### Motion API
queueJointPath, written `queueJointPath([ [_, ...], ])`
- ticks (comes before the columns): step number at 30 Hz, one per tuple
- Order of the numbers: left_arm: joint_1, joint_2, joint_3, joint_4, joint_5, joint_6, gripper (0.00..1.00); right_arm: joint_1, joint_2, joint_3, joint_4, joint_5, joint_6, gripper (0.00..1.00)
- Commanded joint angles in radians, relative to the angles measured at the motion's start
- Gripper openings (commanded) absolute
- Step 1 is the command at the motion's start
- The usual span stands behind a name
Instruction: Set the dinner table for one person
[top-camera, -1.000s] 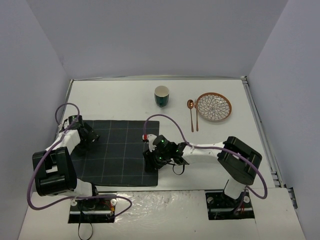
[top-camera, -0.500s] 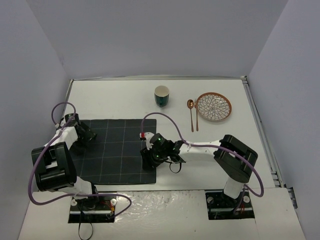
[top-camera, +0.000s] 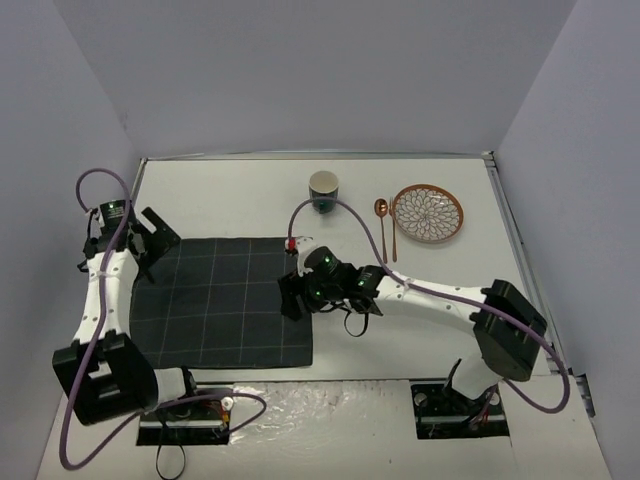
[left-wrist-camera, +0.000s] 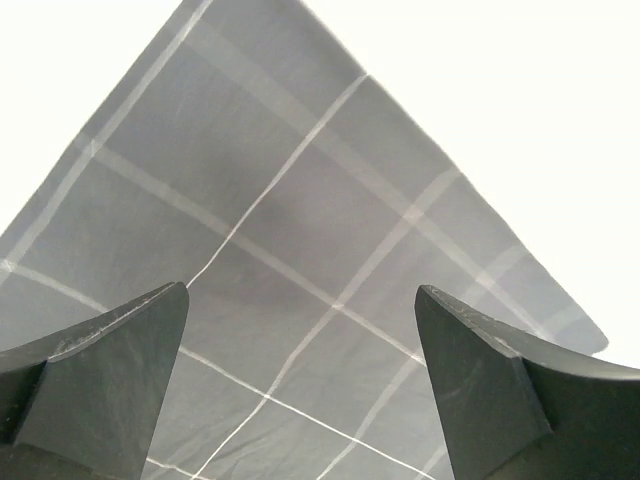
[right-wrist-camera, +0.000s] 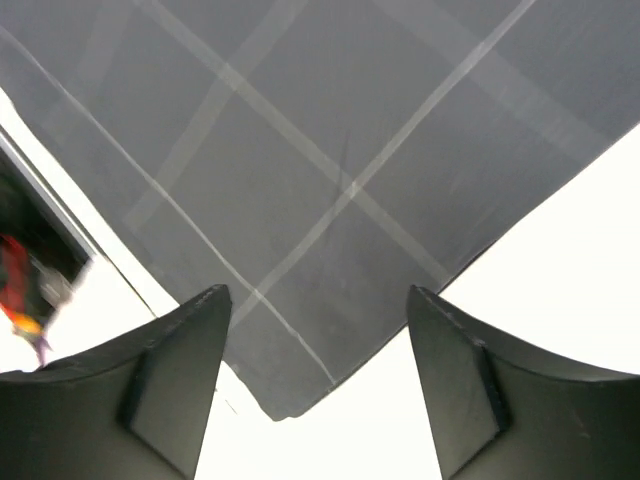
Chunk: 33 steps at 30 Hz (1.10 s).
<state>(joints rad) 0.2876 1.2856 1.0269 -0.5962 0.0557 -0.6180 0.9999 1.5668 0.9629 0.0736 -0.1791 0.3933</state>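
the dark grid-lined placemat (top-camera: 225, 300) lies flat on the white dinner table (top-camera: 230, 195), which spreads out under it and past it on every side, with most of the bare top beyond the placemat's far edge and to its right. the left gripper (top-camera: 150, 235) hangs over the placemat's far left corner, its jaws wide apart with nothing between them. the right gripper (top-camera: 292, 300) sits at the placemat's right edge, its jaws also apart and clear of the cloth; its wrist view shows a corner of the placemat below the fingers (right-wrist-camera: 190, 370). a green cup (top-camera: 323, 190) stands upright just beyond the placemat's far right corner. a copper spoon (top-camera: 381, 225) and a patterned plate (top-camera: 427, 213) lie further right of the placemat, side by side.
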Motion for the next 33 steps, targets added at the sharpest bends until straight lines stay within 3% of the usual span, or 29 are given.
queueJointPath([
  [1,-0.019,-0.145,0.106,-0.088,0.095,0.143,0.96,-0.101,-0.169,0.07,-0.021,0.118,0.032,0.75],
  [6,-0.073,-0.297,0.047,-0.102,0.173,0.256,0.97,-0.307,-0.329,-0.003,-0.03,0.158,0.083,0.84],
  [9,-0.125,-0.43,-0.021,-0.079,0.176,0.279,0.97,-0.451,-0.425,-0.038,-0.063,0.208,0.11,1.0],
  [15,-0.264,-0.62,-0.146,-0.034,0.066,0.329,0.97,-0.765,-0.51,-0.111,-0.069,0.24,0.148,1.0],
  [22,-0.347,-0.726,-0.211,-0.02,-0.007,0.343,0.97,-1.095,-0.365,-0.141,0.005,0.106,0.26,0.98],
  [33,-0.357,-0.767,-0.219,-0.03,-0.033,0.34,0.97,-1.198,-0.057,-0.096,0.136,0.084,0.33,0.86],
])
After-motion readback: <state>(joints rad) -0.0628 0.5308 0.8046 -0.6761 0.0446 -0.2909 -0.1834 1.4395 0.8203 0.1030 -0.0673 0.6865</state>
